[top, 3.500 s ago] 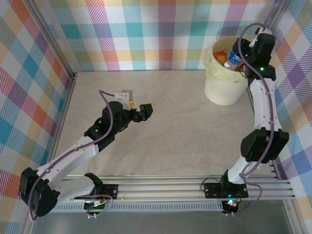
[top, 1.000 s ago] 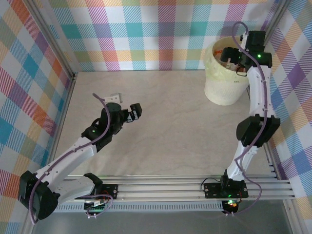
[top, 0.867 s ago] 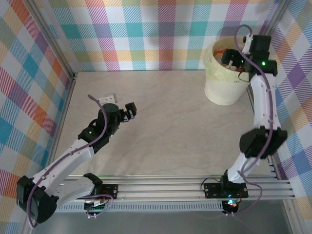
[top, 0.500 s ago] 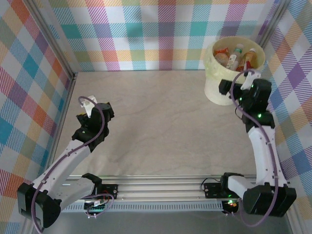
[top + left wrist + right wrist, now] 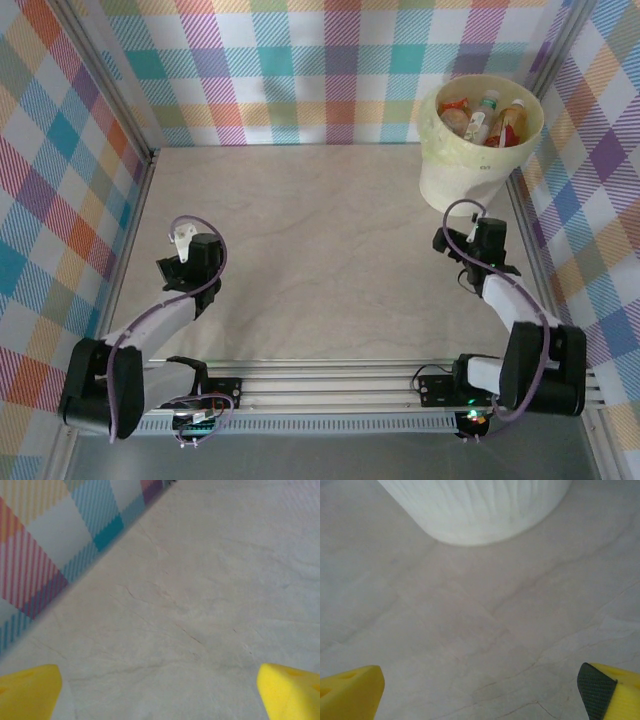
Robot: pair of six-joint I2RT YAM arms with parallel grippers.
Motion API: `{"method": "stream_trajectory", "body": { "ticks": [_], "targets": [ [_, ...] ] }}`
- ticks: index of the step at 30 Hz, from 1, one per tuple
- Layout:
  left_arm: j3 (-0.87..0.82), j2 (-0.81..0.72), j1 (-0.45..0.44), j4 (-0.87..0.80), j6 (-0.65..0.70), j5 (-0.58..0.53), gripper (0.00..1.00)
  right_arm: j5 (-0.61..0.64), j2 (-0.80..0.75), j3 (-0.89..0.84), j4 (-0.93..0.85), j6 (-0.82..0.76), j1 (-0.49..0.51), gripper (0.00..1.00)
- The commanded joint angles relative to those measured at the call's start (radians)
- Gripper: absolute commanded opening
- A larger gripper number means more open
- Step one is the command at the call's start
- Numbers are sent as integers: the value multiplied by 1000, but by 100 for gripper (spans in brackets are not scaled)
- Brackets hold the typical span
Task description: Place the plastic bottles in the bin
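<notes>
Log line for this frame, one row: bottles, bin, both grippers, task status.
plastic bottles: inside bin | left gripper: open, empty, above bare table | right gripper: open, empty, facing bin wall | status: task looks done

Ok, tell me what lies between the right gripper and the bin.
That stretch is bare table: in the right wrist view its plain surface runs from the open right gripper to the bin base.

no text or number legible anywhere, red and orange labels on the plastic bottles (image 5: 487,112) inside the bin (image 5: 458,182) too small and blurred to read, no brand or sign made out
</notes>
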Motion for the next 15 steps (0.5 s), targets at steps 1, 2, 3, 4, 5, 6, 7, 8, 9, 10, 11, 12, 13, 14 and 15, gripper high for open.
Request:
{"method": "stream_trajectory", "body": {
  "ticks": [1,2,3,4,5,6,7,8,9,10,11,12,13,14,15],
  "targets": [
    [-34,84,24,255,35,120,100,-68,60,-34,223,-48,6,100],
    [-43,120,24,312,45,135,100,-80,75,-49,272,-55,9,100],
    [-54,152,24,375,60,149,100,-84,85,-66,321,-68,13,100],
    [-45,166,27,388,74,177,100,-85,96,-82,379,-86,21,100],
    [-58,184,28,459,105,205,100,-89,106,-100,429,-99,26,100],
    [-67,195,27,507,134,225,100,-98,106,-105,442,-106,27,100],
    [-68,202,31,519,150,232,100,-107,108,-116,483,-122,32,100],
    [-77,208,34,558,172,240,100,-112,110,-130,524,-133,34,100],
    [-91,216,38,601,191,261,100,-119,111,-137,549,-149,35,100],
    [-106,241,45,659,207,289,100,-129,114,-142,562,-167,38,100],
    [-124,278,51,728,210,310,100,-143,116,-149,609,-187,38,100],
    [-136,321,62,789,207,344,100,-148,121,-156,637,-203,43,100],
    [-134,377,68,827,214,384,100,-148,130,-171,682,-220,50,100],
    [-116,427,69,870,228,379,100,-152,141,-186,725,-234,55,100],
    [-83,409,70,768,217,380,100,-153,153,-199,760,-243,60,100]
  ]
}}
